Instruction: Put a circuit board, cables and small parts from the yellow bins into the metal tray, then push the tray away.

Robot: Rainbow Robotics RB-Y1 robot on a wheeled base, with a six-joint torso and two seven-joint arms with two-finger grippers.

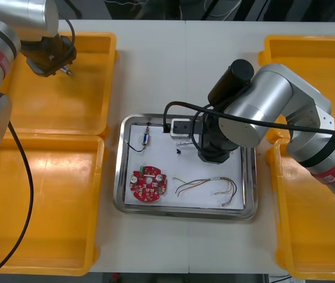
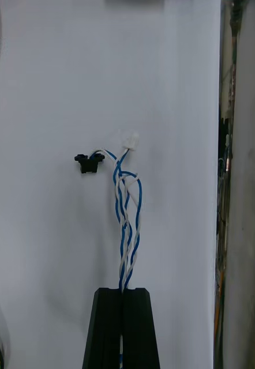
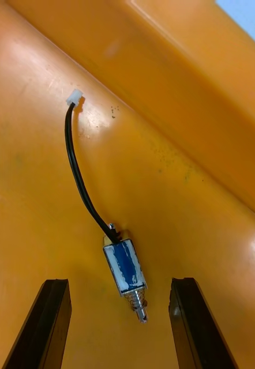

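Note:
My right gripper (image 2: 123, 293) is shut on a twisted blue and white cable (image 2: 127, 219) just above the white floor of the metal tray (image 1: 246, 177). The cable's black plug (image 2: 88, 163) and white plug (image 2: 129, 140) trail ahead of the fingers. In the tray lie a round red circuit board (image 1: 148, 184), a red and yellow cable (image 1: 208, 187) and a small metal part (image 1: 146, 139). My left gripper (image 1: 52, 59) hangs open over the far left yellow bin (image 1: 67, 112). Between its fingers (image 3: 47, 323) a blue-bodied small metal part (image 3: 126, 271) with a black lead (image 3: 81, 179) lies on the bin floor.
The near left bin (image 1: 43, 206) sits below the far left one. Two more yellow bins (image 1: 314, 65) (image 1: 308, 230) flank the tray on the right. My right arm (image 1: 255, 112) reaches across the tray's far right part. The tray's rim (image 2: 231, 173) runs beside the held cable.

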